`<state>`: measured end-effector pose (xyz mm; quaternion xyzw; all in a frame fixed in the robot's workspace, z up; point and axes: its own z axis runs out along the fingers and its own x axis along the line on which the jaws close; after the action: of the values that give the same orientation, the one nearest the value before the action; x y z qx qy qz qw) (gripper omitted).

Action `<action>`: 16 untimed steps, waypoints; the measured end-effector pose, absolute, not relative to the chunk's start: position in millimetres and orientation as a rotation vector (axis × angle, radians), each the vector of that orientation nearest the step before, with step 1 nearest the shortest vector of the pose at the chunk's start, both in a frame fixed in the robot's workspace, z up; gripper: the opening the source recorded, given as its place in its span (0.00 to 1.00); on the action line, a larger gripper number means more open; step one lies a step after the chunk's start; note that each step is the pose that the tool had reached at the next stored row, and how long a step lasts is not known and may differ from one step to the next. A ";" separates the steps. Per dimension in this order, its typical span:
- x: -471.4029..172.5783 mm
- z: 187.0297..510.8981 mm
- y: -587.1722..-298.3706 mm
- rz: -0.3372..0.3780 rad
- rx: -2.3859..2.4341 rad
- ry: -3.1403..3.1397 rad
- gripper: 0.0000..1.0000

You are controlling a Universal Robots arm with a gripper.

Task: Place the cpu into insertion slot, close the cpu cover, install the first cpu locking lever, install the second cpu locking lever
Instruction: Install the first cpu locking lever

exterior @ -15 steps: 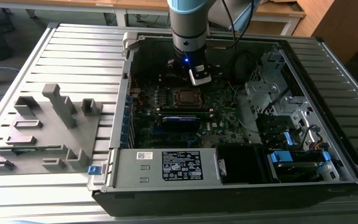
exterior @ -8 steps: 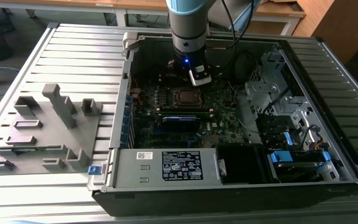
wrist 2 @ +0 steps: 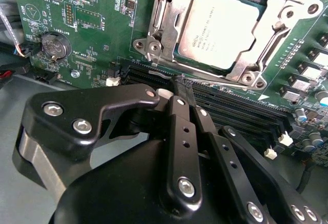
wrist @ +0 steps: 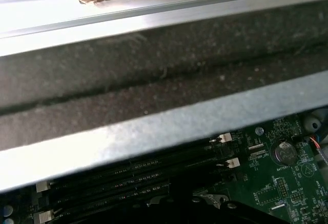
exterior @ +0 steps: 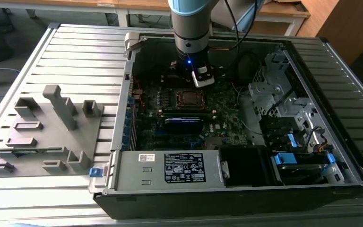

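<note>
The cpu sits in the insertion slot, with the cpu cover lowered over it. The gripper, fingers narrowed together, hangs just beside the cover, above the memory slots.

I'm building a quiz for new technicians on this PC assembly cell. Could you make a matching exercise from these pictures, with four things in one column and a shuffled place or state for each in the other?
Things
1. cpu
2. cpu cover
3. coin battery
4. pincer

Place or state
A. silver frame lying down around the chip's edges
B. round, on the green board, apart from the chip
C. lying flat, grey top showing through the frame's window
D. tip over the black memory slots

Pairs: 1-C, 2-A, 3-B, 4-D
</note>
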<state>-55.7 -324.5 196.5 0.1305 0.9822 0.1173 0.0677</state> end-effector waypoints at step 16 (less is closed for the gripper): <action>-56.3 196.3 -325.8 0.354 0.392 2.955 0.11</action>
<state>-56.3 -325.8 196.3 0.1302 0.9820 0.1176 0.0700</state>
